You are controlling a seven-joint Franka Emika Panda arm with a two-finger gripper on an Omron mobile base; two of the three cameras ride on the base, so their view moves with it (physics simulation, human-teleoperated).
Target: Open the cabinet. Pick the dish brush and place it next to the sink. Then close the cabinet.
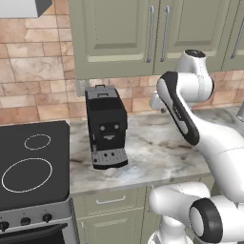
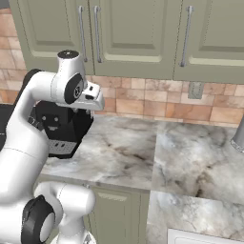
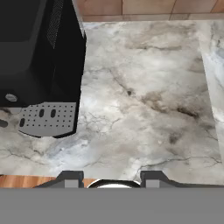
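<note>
The cabinet hangs on the wall above the counter, sage green, both panelled doors shut, its two long silver handles side by side; it also spans the top of the right base view. The dish brush is hidden. My gripper points straight down at the marble counter, well above it, open with nothing between its fingertips. The white hand hovers below the cabinet, just right of the coffee machine. A white rim that may be the sink shows at the bottom right.
A black coffee machine stands on the counter, close to the hand's left. A black cooktop lies further left. A grey metal object stands at the right edge. Another green wall door adjoins on the right.
</note>
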